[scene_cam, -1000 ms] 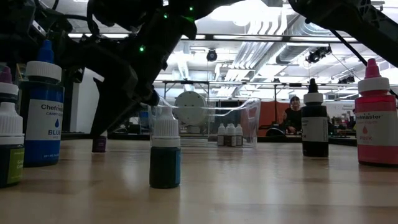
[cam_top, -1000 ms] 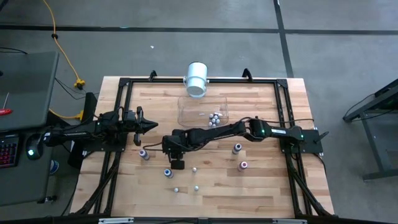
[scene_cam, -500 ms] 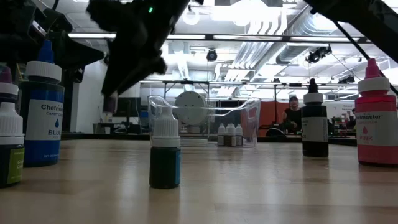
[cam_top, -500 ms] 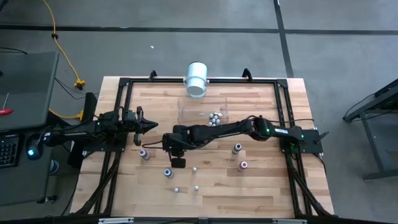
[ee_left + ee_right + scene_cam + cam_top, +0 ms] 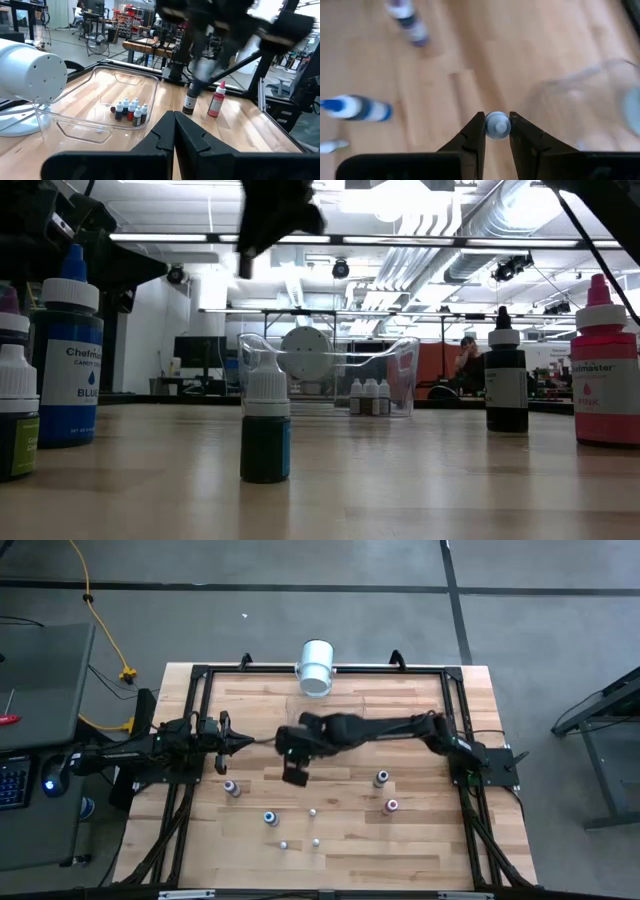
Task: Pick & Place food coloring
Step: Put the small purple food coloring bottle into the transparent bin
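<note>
A tiny food coloring bottle with a white cap [image 5: 497,125] is held by my right gripper [image 5: 497,122], which is shut on it. In the low view, gripper [image 5: 272,208] and bottle [image 5: 244,267] are high above the table. From above, the gripper [image 5: 288,752] is left of the table's middle, near the clear tub [image 5: 75,107]. Several small bottles [image 5: 131,110] stand in the tub. Other bottles stand on the wood: blue [image 5: 269,817], purple [image 5: 231,787], black [image 5: 381,778], pink [image 5: 392,805]. My left gripper [image 5: 243,743] waits shut at the left. My right gripper pinches the small bottle between its two fingertips, just under the white cap [image 5: 496,132]. The fingers [image 5: 474,131] come slanting down from above. The bottle hangs clear of the table, its body hidden below the cap.
A white cylinder [image 5: 316,667] lies at the far edge behind the tub. Tiny whitish bottles [image 5: 312,811] [image 5: 283,845] [image 5: 315,841] stand near the front. A black frame [image 5: 455,720] rims the table. A person sits beyond the table [image 5: 466,365].
My right gripper has risen steeply from the table, moving toward the right and far edges, toward the tub, and has rolled a little. The small bottle stood on the wood a second ago and is now lifted clear.
</note>
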